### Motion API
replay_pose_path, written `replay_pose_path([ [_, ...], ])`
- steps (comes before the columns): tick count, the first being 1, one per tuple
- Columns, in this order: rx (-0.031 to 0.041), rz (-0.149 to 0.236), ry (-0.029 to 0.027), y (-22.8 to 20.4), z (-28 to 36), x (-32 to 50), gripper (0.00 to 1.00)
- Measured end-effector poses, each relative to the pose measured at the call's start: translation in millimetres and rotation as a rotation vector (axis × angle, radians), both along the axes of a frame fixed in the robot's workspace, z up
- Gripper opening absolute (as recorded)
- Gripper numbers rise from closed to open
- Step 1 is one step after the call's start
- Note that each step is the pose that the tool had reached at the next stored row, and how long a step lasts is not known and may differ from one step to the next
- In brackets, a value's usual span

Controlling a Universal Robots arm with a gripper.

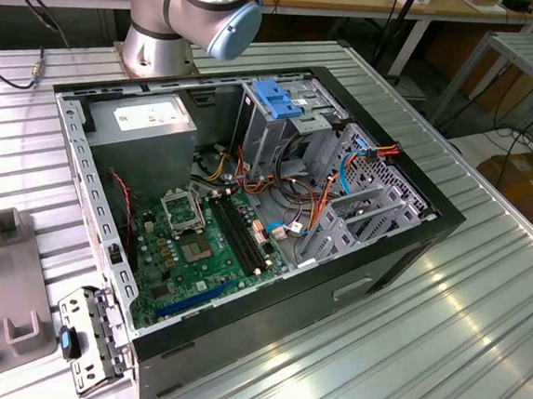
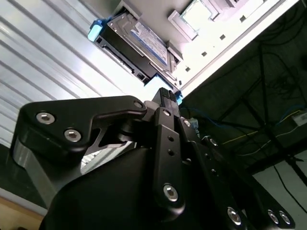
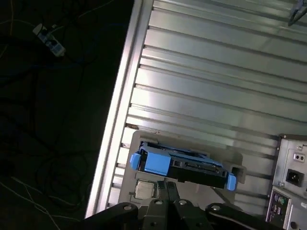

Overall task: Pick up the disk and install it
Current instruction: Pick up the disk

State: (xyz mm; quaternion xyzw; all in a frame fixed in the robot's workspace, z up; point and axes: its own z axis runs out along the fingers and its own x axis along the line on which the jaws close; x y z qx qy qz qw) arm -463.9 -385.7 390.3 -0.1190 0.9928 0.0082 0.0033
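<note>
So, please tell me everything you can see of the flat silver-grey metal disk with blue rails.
The flat silver-grey metal disk carries a white and dark-blue label on one broad face and light-blue plastic rails at its sides. It stands on its long edge in a grey holder plate on the ribbed metal table. The black gripper is near one end.

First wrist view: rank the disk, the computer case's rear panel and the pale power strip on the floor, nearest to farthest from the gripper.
1. The disk, just ahead of the gripper, on a grey holder.
2. The computer case's rear panel, off to one side on the table.
3. The pale power strip, past the table's edge, down on the dark floor.
</note>
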Motion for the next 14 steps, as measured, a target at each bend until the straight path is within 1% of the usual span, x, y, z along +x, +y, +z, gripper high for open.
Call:
replay_pose_path([
  [2,-0.0002,0.063,0.0001,0.0,-0.2,0.0,0.11],
  [6,-0.0002,0.138,0.0002,0.0,-0.5,0.1,0.11],
  [7,-0.0002,0.165,0.0002,0.0,-0.7,0.1,0.11],
  [11,-0.0002,0.246,0.0002,0.0,-1.1,0.1,0.11],
  [12,-0.0002,0.276,0.0001,0.0,-1.3,0.1,0.11],
  [14,-0.0002,0.314,0.0001,0.0,-1.5,0.1,0.11],
])
